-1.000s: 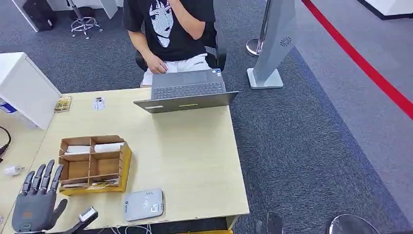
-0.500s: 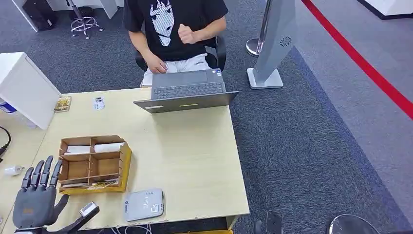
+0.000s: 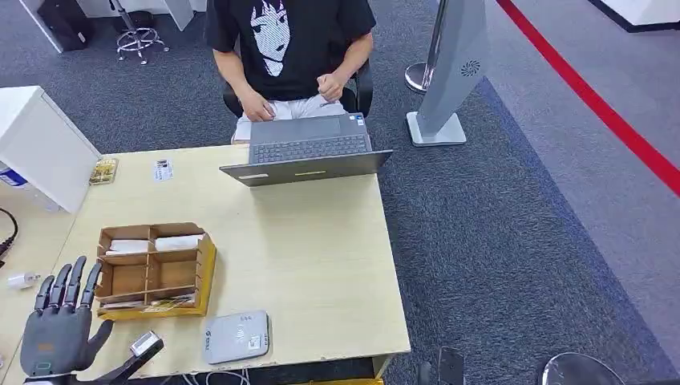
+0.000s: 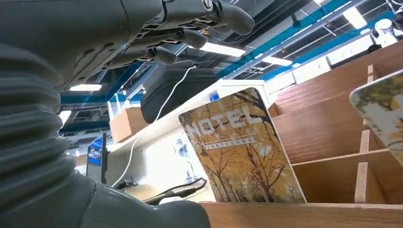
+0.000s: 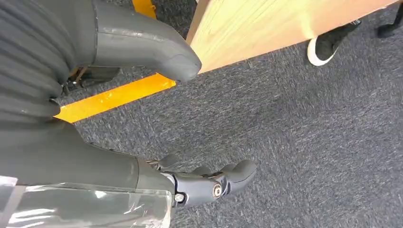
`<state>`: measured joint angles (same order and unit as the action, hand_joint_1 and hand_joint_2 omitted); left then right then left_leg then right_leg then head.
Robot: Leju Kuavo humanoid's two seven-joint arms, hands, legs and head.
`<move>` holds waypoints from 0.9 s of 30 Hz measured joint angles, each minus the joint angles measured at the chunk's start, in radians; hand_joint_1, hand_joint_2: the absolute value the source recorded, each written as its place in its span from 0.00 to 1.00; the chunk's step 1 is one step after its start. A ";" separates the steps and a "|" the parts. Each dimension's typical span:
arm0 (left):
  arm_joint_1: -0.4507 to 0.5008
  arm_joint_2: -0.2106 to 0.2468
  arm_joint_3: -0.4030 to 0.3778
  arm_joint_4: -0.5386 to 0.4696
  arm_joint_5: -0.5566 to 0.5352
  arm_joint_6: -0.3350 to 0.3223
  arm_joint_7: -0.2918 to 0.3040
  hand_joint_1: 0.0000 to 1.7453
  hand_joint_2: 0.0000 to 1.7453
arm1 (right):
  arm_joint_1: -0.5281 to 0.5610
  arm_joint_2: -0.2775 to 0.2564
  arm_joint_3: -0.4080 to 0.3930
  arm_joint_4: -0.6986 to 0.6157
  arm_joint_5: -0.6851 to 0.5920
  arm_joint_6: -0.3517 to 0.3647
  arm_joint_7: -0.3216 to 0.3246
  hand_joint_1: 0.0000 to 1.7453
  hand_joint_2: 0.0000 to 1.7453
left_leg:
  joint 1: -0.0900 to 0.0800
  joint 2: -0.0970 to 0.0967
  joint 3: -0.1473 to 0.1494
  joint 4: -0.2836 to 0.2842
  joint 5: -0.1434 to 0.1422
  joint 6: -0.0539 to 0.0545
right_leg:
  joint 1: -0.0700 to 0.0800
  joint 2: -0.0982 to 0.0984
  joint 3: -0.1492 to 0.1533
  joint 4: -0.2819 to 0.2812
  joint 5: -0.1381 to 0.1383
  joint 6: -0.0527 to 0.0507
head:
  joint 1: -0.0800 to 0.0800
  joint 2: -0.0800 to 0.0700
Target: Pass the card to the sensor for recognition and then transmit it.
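Observation:
A wooden card box (image 3: 202,269) stands on the light table (image 3: 321,265), near the front left. Yellow hotel cards (image 3: 152,304) lie in its front compartment and white cards (image 3: 152,243) in the back ones. The grey card sensor (image 3: 236,337) lies flat just in front of the box. My left hand (image 3: 56,333) hovers left of the box, fingers spread, holding nothing. In the left wrist view a hotel card (image 4: 242,152) stands in the box (image 4: 332,133), beyond my left hand (image 4: 95,47). My right hand (image 5: 85,156) hangs beside the table, loosely open over the carpet.
A person (image 3: 289,48) sits at the far side behind an open laptop (image 3: 309,148). A white box (image 3: 40,144) stands at the far left. A plug and cable (image 3: 20,279) lie left of my hand. The table's underside (image 5: 266,23) and a shoe (image 5: 328,45) are near my right hand.
My left hand has barely shifted beside the box. The person's raised hand has come down towards the lap.

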<state>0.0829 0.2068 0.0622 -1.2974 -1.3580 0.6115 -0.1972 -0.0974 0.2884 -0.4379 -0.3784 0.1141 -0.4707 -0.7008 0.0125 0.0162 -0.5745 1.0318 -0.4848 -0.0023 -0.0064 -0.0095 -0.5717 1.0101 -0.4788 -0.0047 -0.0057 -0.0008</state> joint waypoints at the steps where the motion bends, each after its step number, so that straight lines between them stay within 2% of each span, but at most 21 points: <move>1: 0.000 0.000 0.000 0.000 0.000 0.000 0.000 0.00 1.00 | 0.000 0.000 0.000 0.000 0.000 0.000 0.000 0.00 1.00 | 0.000 0.000 0.000 0.000 0.000 0.000 | 0.000 0.000 0.000 0.000 0.000 0.000 | 0.000 0.000; 9: 0.000 -0.009 -0.014 0.009 -0.002 -0.002 -0.001 0.00 1.00 | 0.000 0.000 0.002 0.000 -0.001 0.001 0.000 0.00 1.00 | 0.000 0.000 0.000 0.000 0.000 0.000 | 0.000 0.000 0.000 0.000 0.000 0.000 | 0.000 0.000; 12: 0.000 -0.009 -0.017 0.013 0.000 -0.006 -0.001 0.29 1.00 | 0.000 0.000 0.003 0.000 -0.004 0.004 0.000 0.00 1.00 | 0.000 0.000 0.000 0.000 0.000 0.000 | 0.000 0.000 0.000 0.000 0.000 0.000 | 0.000 0.000; 13: 0.000 -0.009 -0.017 0.015 0.003 -0.009 -0.001 0.72 1.00 | 0.000 0.000 0.003 0.000 -0.007 0.004 0.000 0.00 1.00 | 0.000 0.000 0.000 0.000 0.000 0.000 | 0.000 0.000 0.000 0.000 0.000 0.000 | 0.000 0.000; 14: 0.000 -0.009 -0.017 0.016 0.005 -0.012 -0.001 0.87 1.00 | 0.000 0.000 0.003 0.000 -0.008 0.005 0.000 0.00 1.00 | 0.000 0.000 0.000 0.000 0.000 0.000 | 0.000 0.000 0.000 0.000 0.000 0.000 | 0.000 0.000; 15: 0.000 -0.008 -0.017 0.017 0.006 -0.013 -0.001 0.94 1.00 | 0.000 0.000 0.003 0.000 -0.008 0.005 0.000 0.00 1.00 | 0.000 0.000 0.000 0.000 0.000 0.000 | 0.000 0.000 0.000 0.000 0.000 0.000 | 0.000 0.000; 26: 0.000 -0.008 -0.017 0.019 0.012 -0.017 -0.004 0.94 1.00 | 0.000 0.000 0.008 0.001 -0.009 0.005 0.000 0.00 1.00 | 0.000 0.000 0.000 0.000 0.000 0.000 | 0.000 0.000 0.000 0.000 0.000 0.000 | 0.000 0.000; 27: 0.000 -0.008 -0.018 0.020 0.012 -0.016 -0.004 0.99 1.00 | 0.000 0.000 0.008 0.002 -0.009 0.005 0.000 0.00 1.00 | 0.000 0.000 0.000 0.000 0.000 0.000 | 0.000 0.000 0.000 0.000 0.000 0.000 | 0.000 0.000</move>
<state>0.0826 0.1987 0.0447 -1.2776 -1.3458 0.5951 -0.2014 -0.0977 0.2884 -0.4299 -0.3769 0.1053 -0.4658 -0.7008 0.0125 0.0162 -0.5746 1.0318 -0.4848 -0.0023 -0.0064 -0.0095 -0.5718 1.0100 -0.4788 -0.0047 -0.0053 -0.0008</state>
